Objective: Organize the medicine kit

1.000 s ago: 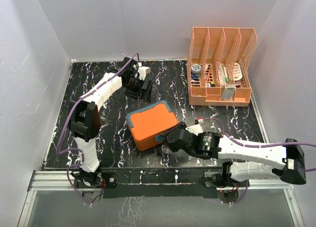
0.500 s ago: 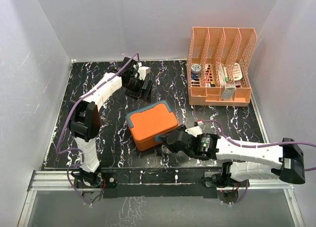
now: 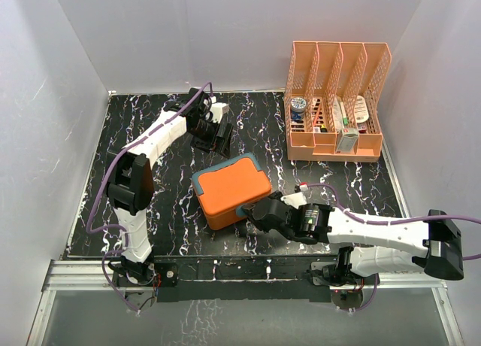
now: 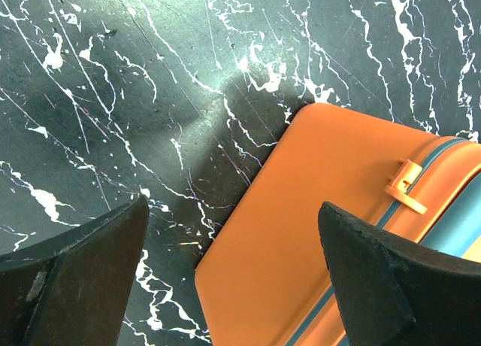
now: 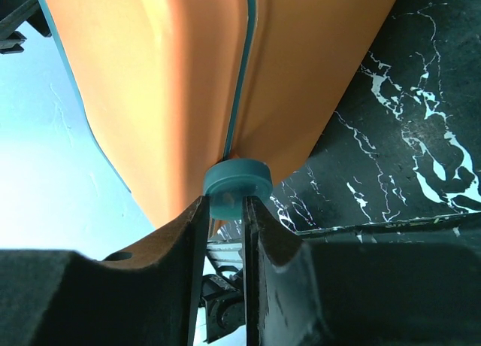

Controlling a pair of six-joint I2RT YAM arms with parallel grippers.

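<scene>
The medicine kit, an orange box with its lid down, lies mid-table, turned at an angle. My right gripper is at its near right side. In the right wrist view the right gripper has both fingers pressed against the blue-grey latch on the kit's front. My left gripper hangs wide open over the far part of the table, behind the kit. In the left wrist view the left gripper holds nothing; a corner of the kit with a small orange hinge tab lies below it.
A peach slatted file organizer with several medicine items in it stands at the back right. White walls close in the black marbled table on three sides. A metal rail runs along the near edge.
My right gripper's fingers have narrowed and closed onto the kit's latch, and the right arm shifted slightly down. The left arm has barely moved.
</scene>
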